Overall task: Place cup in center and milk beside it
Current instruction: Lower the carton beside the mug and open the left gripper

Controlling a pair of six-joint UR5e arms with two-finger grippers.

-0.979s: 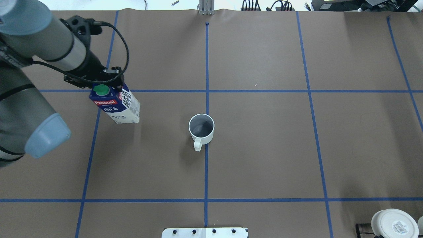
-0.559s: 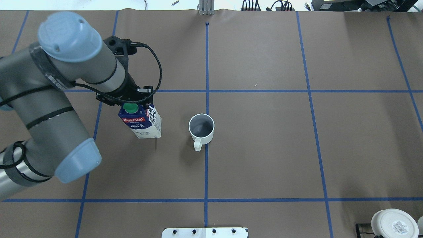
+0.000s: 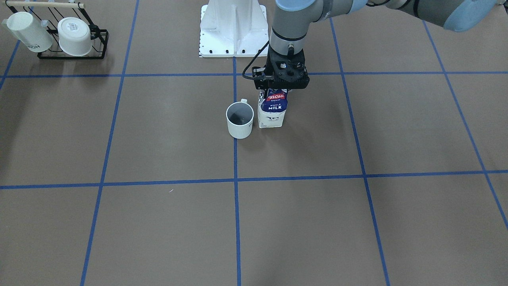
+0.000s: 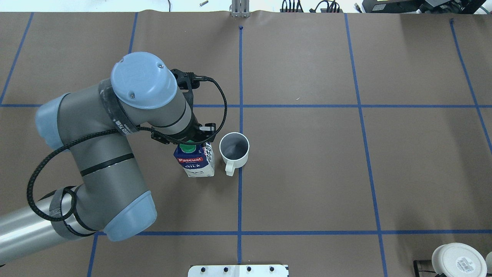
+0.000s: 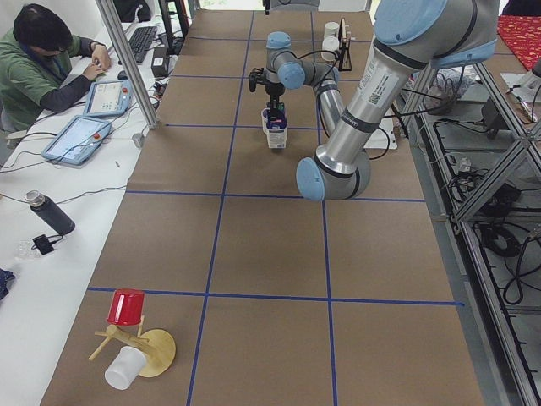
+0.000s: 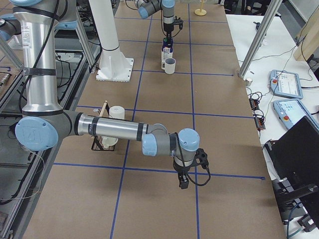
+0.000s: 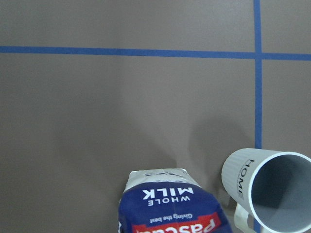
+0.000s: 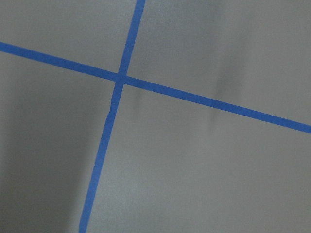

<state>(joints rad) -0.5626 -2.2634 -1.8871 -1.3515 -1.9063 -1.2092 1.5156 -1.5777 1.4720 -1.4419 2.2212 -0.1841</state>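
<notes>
**Milk carton to be set down beside the mug and let go**

Nearest the left wrist camera, the tall dark-blue-and-white milk carton [image 4: 195,164] is held at its top by the left gripper [image 3: 278,91], whose jaws are clenched on it just under the round green cap [image 4: 188,147]. The step in hand is judged to be the set-down. The base is seen at or just above the brown paper table surface [image 4: 307,173], and contact cannot be confirmed. The carton should therefore be lowered straight down until the base is fully seated. The jaws should be released only then, and the gripper lifted vertically so that the tall, narrow carton is not tipped. No sideways motion toward the mug should be added, because only a narrow gap is left.

The carton's long axis is held near upright, with the cap upward and its "WHOLE MILK" print facing the operators' side.

Just beyond it, on the robot's right, the small white mug with the dark grey inside [image 4: 234,151] is stood upright, mouth up, on the blue tape line [image 4: 240,77] crossing the middle of the table. Its handle [image 4: 230,169] is pointed toward the robot, close to the carton's corner.

Far off, the right gripper [image 6: 183,183] is hung over the tape grid. Whether its jaws are parted cannot be told.
</notes>
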